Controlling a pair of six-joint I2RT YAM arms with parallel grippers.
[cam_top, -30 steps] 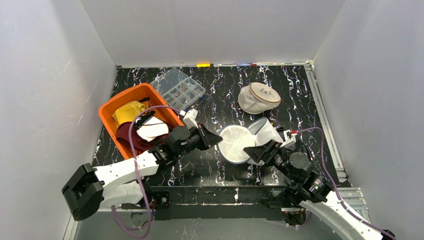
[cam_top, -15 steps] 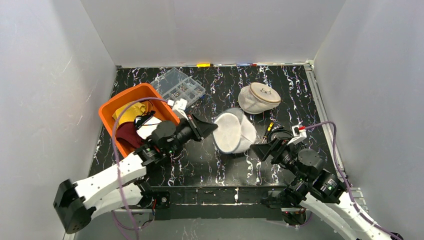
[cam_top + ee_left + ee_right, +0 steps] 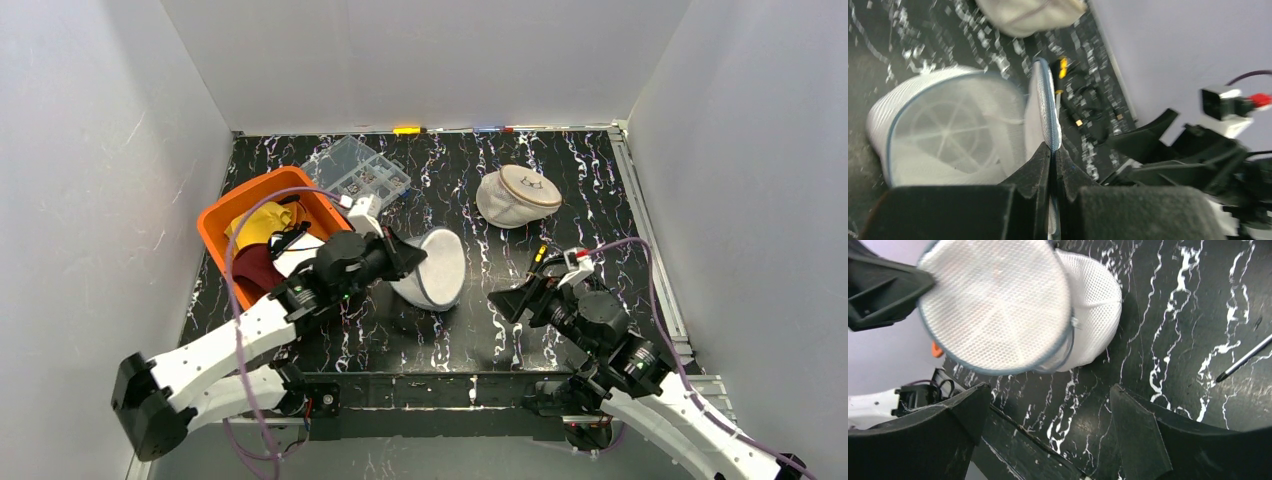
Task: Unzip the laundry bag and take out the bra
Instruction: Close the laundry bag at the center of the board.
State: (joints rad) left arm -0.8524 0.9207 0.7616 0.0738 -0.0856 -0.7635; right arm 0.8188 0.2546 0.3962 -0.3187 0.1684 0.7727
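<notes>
A: Where is the bag?
B: The bag [image 3: 432, 270] hangs from the left gripper over mid-table [image 3: 460, 335], just right of the orange bin [image 3: 222, 212]. It is drum-shaped, white honeycomb mesh with grey-blue piping round the rim.
A: Left gripper [image 3: 1053, 150]?
B: Pinched tight on the piped edge of the flat round flap. The flap stands apart from the domed body.
A: Right gripper [image 3: 1048, 390]?
B: Jaws wide with nothing between them. It is near the bag but not touching, above the black, white-veined top.
A: Bra?
B: None to be seen inside the bag.
</notes>
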